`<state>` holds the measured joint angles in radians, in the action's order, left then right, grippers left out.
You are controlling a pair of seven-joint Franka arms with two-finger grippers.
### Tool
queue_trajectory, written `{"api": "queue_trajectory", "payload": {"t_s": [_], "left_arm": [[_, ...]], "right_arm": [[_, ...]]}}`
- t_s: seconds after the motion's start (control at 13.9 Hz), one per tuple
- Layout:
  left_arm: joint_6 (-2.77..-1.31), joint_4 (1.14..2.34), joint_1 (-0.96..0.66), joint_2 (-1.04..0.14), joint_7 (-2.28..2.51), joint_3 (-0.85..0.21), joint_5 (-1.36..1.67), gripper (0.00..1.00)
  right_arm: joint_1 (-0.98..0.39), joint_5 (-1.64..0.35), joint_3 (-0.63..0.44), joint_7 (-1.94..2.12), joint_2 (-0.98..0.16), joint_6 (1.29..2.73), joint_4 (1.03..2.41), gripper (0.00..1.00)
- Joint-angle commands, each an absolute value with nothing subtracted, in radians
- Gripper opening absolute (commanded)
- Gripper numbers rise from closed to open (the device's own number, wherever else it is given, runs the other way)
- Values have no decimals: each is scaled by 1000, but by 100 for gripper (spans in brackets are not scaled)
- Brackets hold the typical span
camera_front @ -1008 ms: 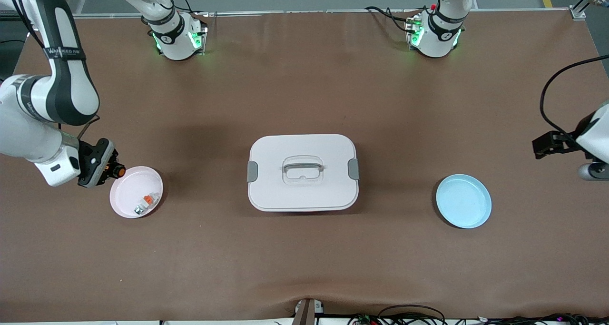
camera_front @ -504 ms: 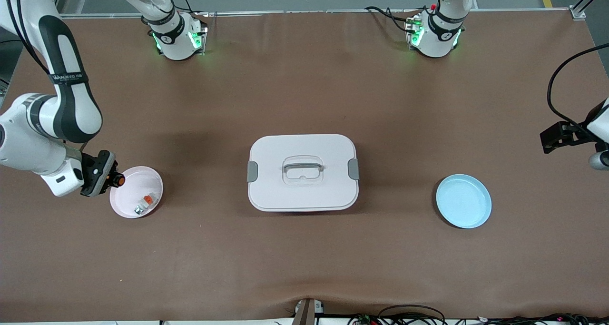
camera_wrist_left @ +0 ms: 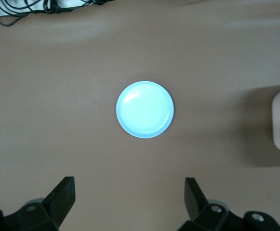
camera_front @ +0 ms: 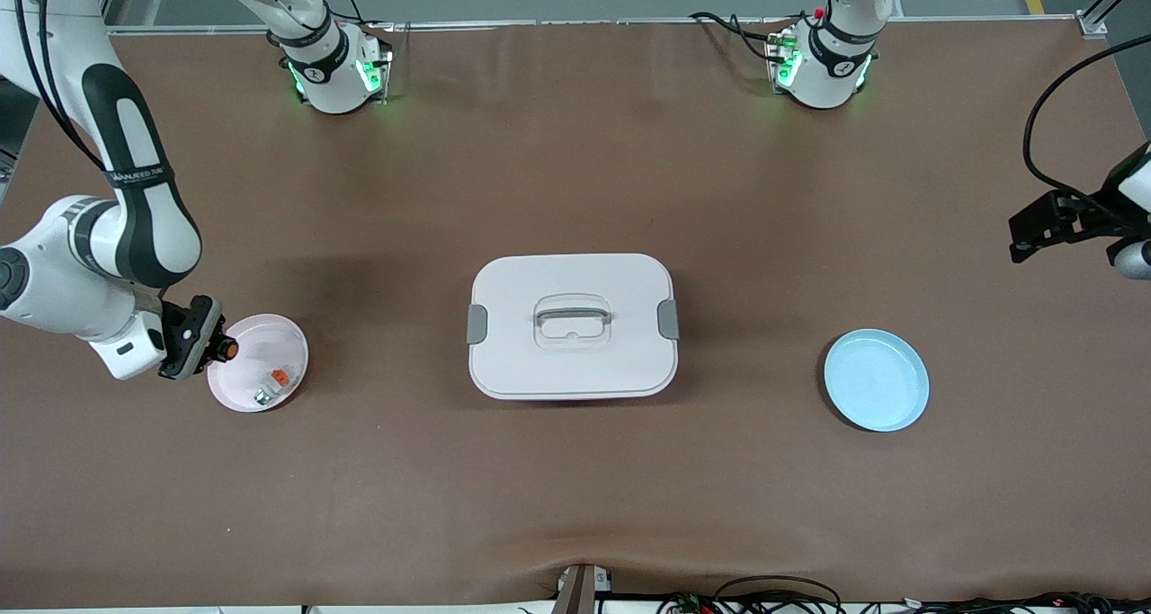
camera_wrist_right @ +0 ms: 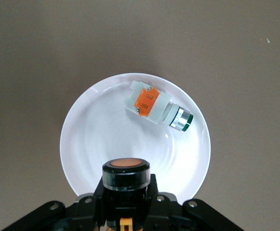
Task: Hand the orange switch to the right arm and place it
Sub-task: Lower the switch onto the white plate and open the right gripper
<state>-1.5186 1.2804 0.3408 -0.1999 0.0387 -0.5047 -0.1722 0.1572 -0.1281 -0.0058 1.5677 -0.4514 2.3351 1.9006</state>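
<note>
Carrying's nearly done: my right gripper point(camera_front: 214, 348) pinches the orange switch point(camera_front: 227, 349) over the pink plate's point(camera_front: 289, 337) rim at the right arm's end, only the release left, while my left gripper point(camera_wrist_left: 129, 198) waits spread.

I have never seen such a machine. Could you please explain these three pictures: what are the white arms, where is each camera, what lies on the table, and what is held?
Two robot arms stand at a brown table; one camera looks down from above, one sits on each wrist. The right gripper is shut on the orange switch over the pink plate's edge; a white-grey piece with an orange cap lies in that plate. The left gripper waits, open and empty, above the table near the blue plate. A closed white box sits between the plates.
</note>
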Motion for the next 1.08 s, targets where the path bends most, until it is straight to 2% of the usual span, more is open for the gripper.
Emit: {"api": "queue_trajectory", "payload": {"t_s": [0.0, 0.14, 0.29, 0.5, 1.01], "left_arm": [[-1526, 1411, 156, -74, 28, -303, -106, 100], [-1601, 1565, 62, 32, 18, -185, -17, 100], [-1609, 1636, -26, 83, 17, -111, -12, 100], [-1597, 1643, 1, 106, 20, -123, -12, 100], [-1569, 1592, 17, 101, 21, -149, -12, 100]], "right_arm": [[167, -106, 11, 1615, -462, 2397, 1933, 0], [166, -106, 11, 1652, -472, 2414, 1936, 0], [170, -107, 11, 1670, -485, 2431, 1939, 0], [173, -109, 12, 1695, -495, 2497, 1977, 0], [207, -126, 17, 1746, -534, 2539, 1996, 0]]}}
